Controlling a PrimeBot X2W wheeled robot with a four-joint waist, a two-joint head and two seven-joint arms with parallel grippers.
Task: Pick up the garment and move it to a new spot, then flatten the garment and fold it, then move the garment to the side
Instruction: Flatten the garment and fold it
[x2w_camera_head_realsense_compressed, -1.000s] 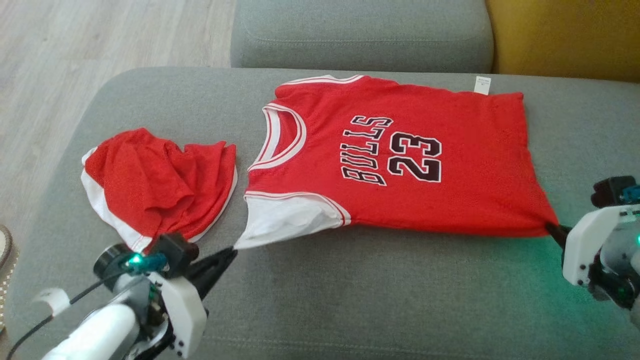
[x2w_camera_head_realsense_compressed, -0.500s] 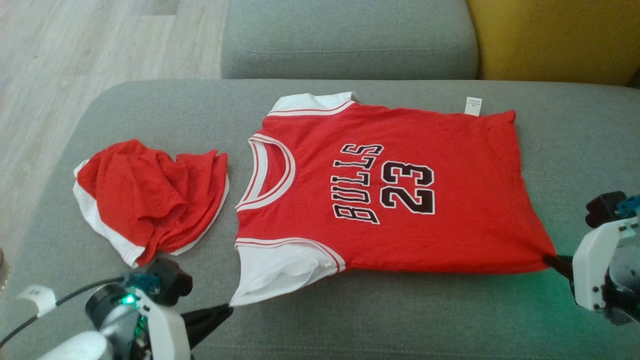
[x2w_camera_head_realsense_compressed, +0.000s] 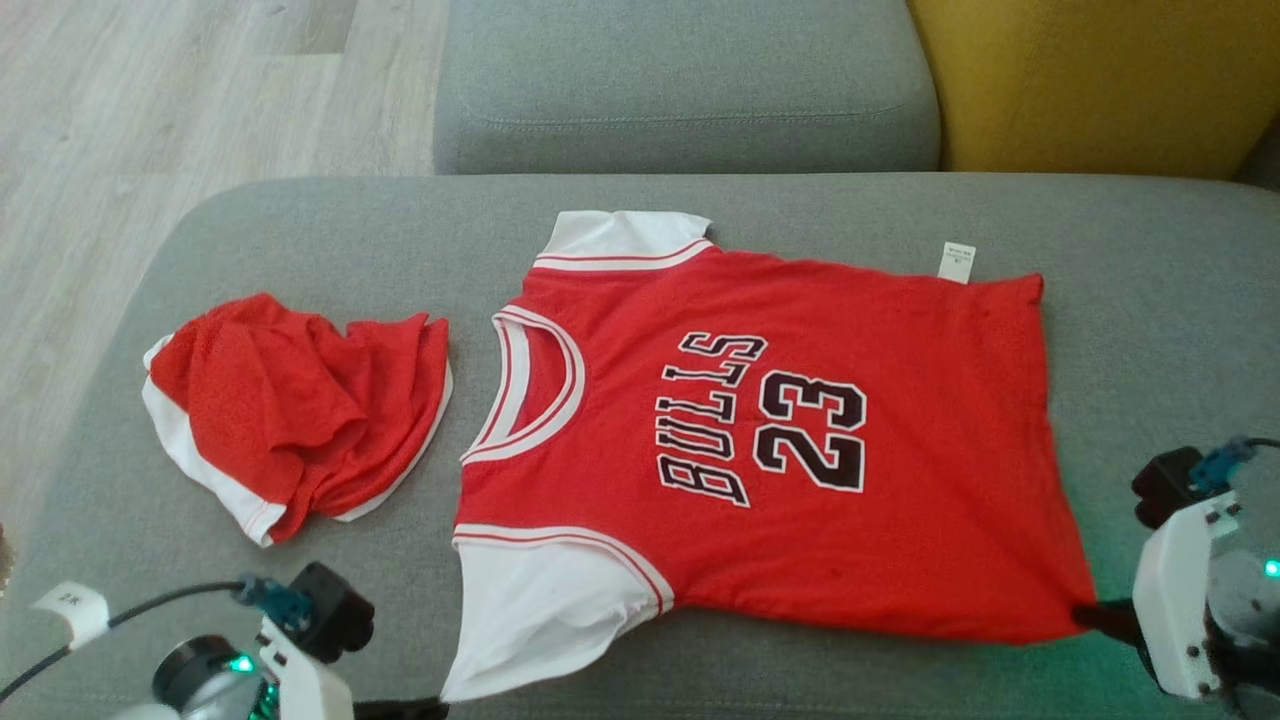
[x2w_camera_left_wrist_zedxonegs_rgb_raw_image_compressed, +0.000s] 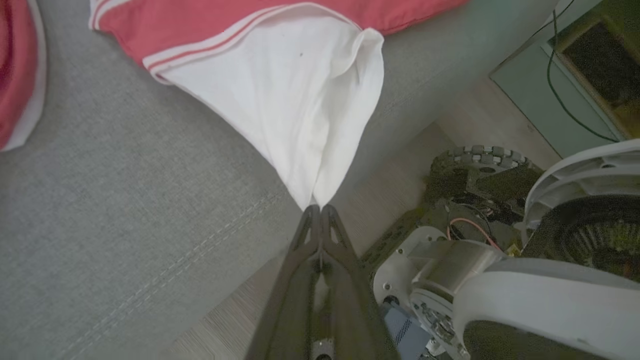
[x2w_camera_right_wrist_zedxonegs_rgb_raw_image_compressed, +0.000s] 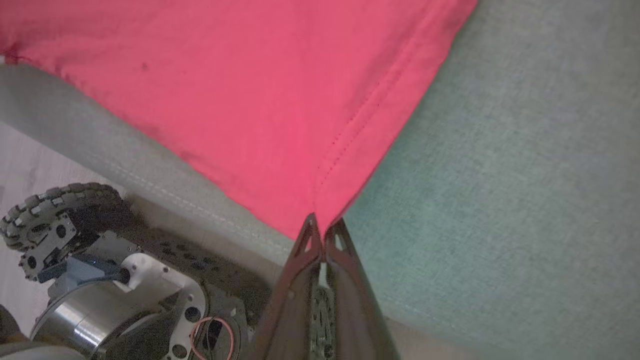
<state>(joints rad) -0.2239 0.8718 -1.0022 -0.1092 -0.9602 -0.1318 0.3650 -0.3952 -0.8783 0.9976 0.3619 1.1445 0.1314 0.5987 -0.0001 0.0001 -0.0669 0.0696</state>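
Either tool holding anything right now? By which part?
Both hold the red Bulls jersey: left tool pinches the white sleeve tip, right tool the bottom hem corner.

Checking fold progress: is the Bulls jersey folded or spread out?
Spread flat, unfolded: the jersey shows its whole front on the sofa cushion.

A grey sofa seat (x2w_camera_head_realsense_compressed: 250, 260) is seen, rounded at its far left corner and stitched with a seam along its near edge. A red jersey (x2w_camera_head_realsense_compressed: 930, 420) marked "BULLS 23" is spread flat over its middle and right part, front up, with the neck turned left and the hem right. A white label (x2w_camera_head_realsense_compressed: 957, 262) is shown at the far hem corner. A crumpled red cloth (x2w_camera_head_realsense_compressed: 290, 410) with white trim is laid near the neck, on the left, apart from the jersey.
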